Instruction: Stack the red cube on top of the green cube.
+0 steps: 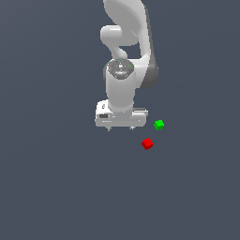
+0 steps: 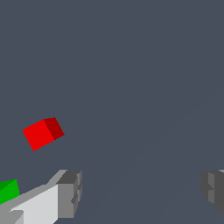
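The red cube [image 1: 147,143] lies on the grey floor, a little to the exterior view's right of the arm. The green cube [image 1: 159,124] lies just beyond it, a short gap apart. My gripper [image 1: 120,128] hangs under the white hand, to the exterior view's left of both cubes, and holds nothing. In the wrist view the two fingers [image 2: 70,192] stand wide apart with empty floor between them [image 2: 141,192]. The red cube [image 2: 43,132] lies outside the fingers there, and the green cube [image 2: 8,190] is partly hidden behind one finger.
The white arm [image 1: 124,61] rises above the gripper at the top middle of the exterior view. The flat dark grey floor [image 1: 56,187] stretches all round.
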